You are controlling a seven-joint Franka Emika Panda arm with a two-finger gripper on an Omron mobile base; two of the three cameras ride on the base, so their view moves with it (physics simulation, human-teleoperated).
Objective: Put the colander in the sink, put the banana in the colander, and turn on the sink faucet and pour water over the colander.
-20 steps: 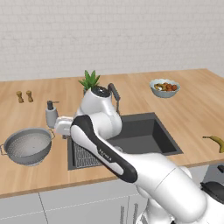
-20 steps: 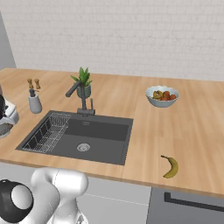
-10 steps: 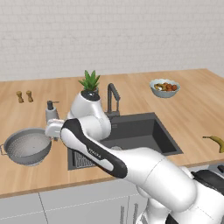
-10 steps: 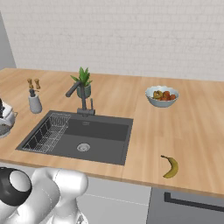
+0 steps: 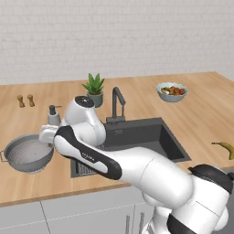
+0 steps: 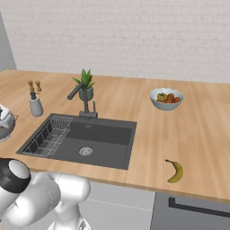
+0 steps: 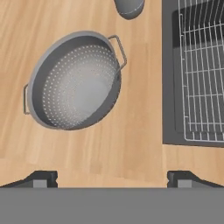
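Observation:
The grey perforated colander (image 5: 26,154) (image 7: 74,81) stands upright on the wooden counter left of the sink (image 5: 151,137) (image 6: 96,134). My gripper (image 7: 112,179) hangs above the counter between colander and sink, looking down, open, with nothing between its fingertips (image 7: 41,178). In the left base view my white hand (image 5: 47,134) is over the colander's right rim. The banana (image 5: 226,148) (image 6: 175,171) lies on the counter right of the sink. The dark faucet (image 5: 116,103) (image 6: 82,97) stands behind the basin with no water running.
A wire rack (image 6: 48,135) (image 7: 201,70) fills the sink's left part. A grey soap dispenser (image 5: 53,115) (image 6: 35,105) stands behind the colander. A potted plant (image 5: 94,89), two small shakers (image 5: 25,100) and a fruit bowl (image 5: 171,91) line the back.
My arm has swung left, carrying the hand from over the sink's left edge to above the colander's right rim. The gripper has stayed open; nothing else moved.

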